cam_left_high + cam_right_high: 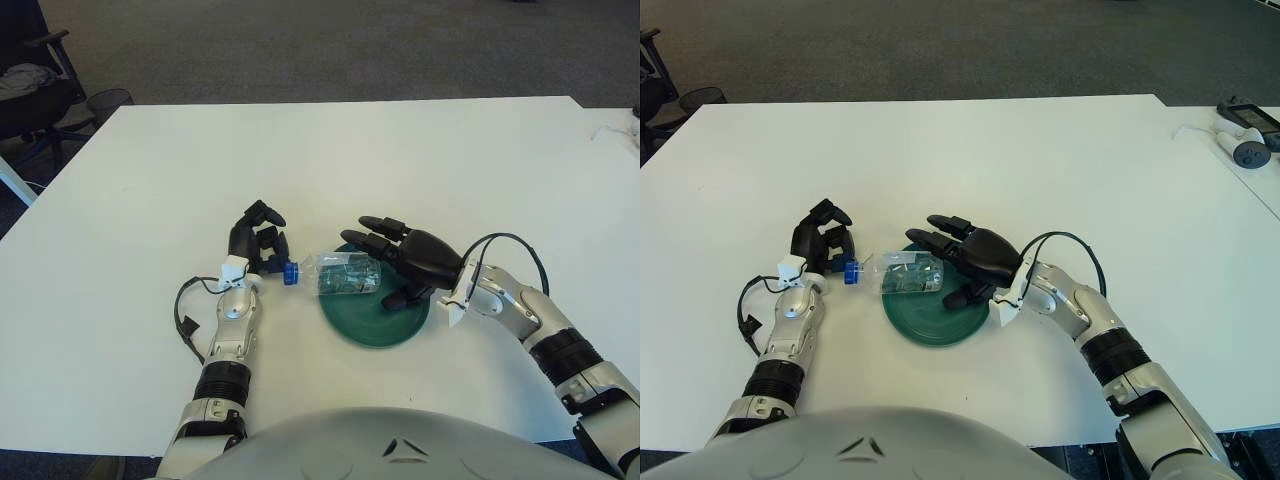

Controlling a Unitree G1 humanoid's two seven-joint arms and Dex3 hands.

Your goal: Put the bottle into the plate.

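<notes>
Fingers (372,238) of the black right hand (415,256) stretch flat over the clear crumpled plastic bottle (338,274), gripping nothing. It lies sideways across the round green plate's (376,325) left rim, its blue cap (290,272) touching the loosely curled, empty left hand (259,243).

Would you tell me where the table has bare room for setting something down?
The far table beyond both hands is bare. It is crowded where the left hand, bottle, plate and right hand cluster.
</notes>
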